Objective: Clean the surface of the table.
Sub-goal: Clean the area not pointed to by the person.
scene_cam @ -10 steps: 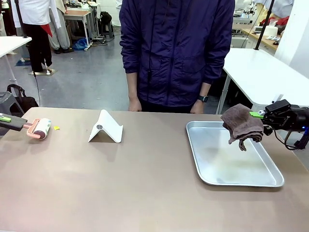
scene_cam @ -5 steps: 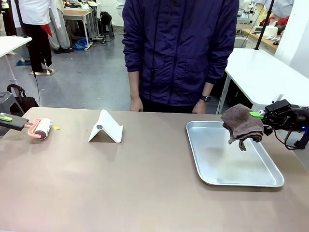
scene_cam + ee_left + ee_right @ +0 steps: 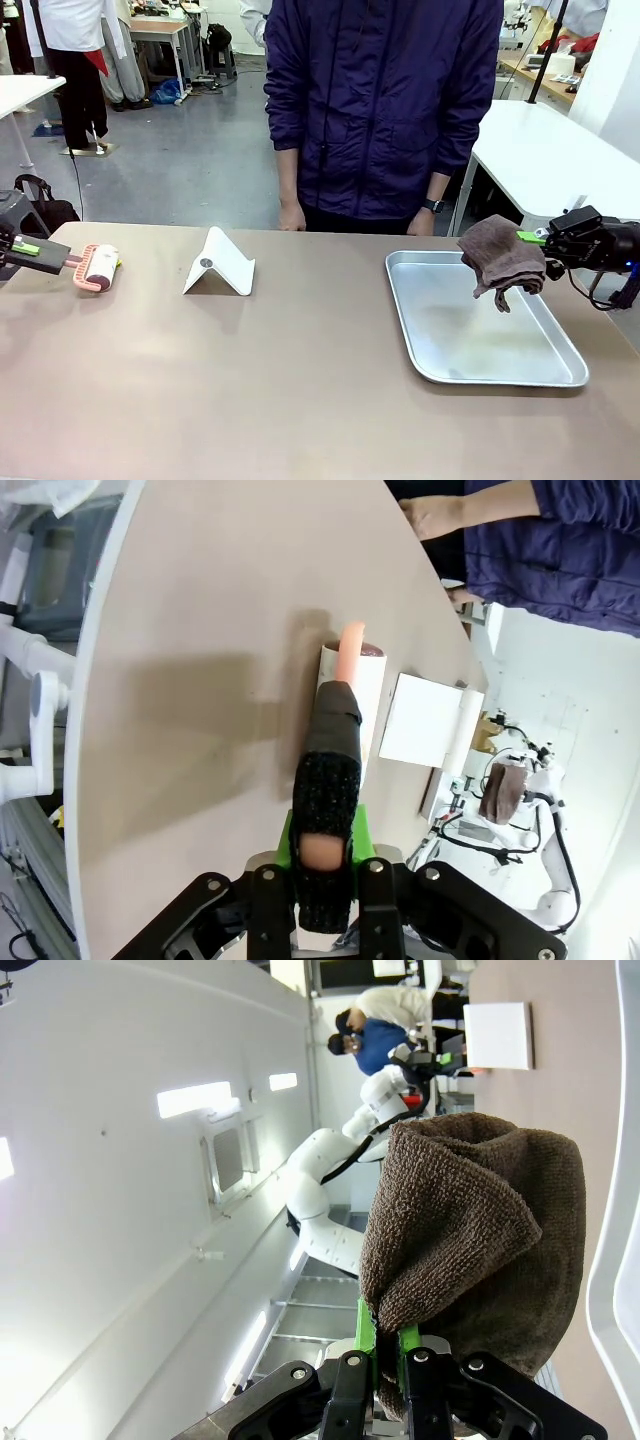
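Now our right arm (image 3: 600,245) lies level, its jaws clamped on a brown cloth (image 3: 500,260) above the tray (image 3: 450,340); far left of it, our left jaws clamp a lint roller (image 3: 97,267).

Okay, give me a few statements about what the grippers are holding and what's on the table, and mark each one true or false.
1. The left gripper is shut on the handle of the lint roller. True.
2. The brown towel lies spread flat in the metal tray. False: it hangs bunched from the right gripper, which is shut on it, at the tray's right side.
3. A white folded stand sits on the table between the lint roller and the tray. True.
4. The person is gripping the tray with both hands. False: the person stands at the table's far edge, hands apart from the tray.
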{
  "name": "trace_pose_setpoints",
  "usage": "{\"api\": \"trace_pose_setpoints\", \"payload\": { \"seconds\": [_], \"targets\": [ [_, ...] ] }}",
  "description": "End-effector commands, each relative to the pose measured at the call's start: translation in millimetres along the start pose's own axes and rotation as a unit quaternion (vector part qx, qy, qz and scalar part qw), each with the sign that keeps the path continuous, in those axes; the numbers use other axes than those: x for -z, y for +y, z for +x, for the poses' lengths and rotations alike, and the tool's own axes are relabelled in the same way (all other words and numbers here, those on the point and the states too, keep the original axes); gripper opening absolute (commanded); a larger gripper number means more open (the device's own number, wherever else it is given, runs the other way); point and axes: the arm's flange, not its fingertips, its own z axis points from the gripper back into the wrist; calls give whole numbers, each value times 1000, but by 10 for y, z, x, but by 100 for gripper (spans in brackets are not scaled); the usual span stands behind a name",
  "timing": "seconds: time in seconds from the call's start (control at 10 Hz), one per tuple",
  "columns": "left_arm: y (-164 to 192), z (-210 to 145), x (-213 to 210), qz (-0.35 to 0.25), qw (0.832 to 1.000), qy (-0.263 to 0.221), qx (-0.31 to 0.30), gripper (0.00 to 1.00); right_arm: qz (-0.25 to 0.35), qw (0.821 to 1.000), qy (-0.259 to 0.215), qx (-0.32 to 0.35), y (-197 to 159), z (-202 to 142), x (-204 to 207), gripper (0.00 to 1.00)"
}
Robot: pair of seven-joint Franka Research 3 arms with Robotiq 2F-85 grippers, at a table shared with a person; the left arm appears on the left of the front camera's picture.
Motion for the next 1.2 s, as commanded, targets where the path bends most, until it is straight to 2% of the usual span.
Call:
{"api": "trace_pose_setpoints", "payload": {
  "seconds": [0.0, 0.6, 0.7, 1.0, 1.1],
  "targets": [
    [23, -169, 226, 42, 999, -1, 10, 22, -7, 1000, 0, -8, 15, -8, 18, 9],
    [-431, -270, 615, 27, 997, 50, 54, 22, -7, 1000, 0, -8, 15, -8, 18, 9],
    [-529, -326, 595, 8, 997, 46, 63, 22, -7, 1000, 0, -8, 15, -8, 18, 9],
    [-801, -764, 192, -105, 988, 26, 112, 22, -7, 1000, 0, -8, 15, -8, 18, 9],
    [-826, -941, 17, -123, 984, 42, 122, 22, -7, 1000, 0, -8, 15, -8, 18, 9]
  ]
}}
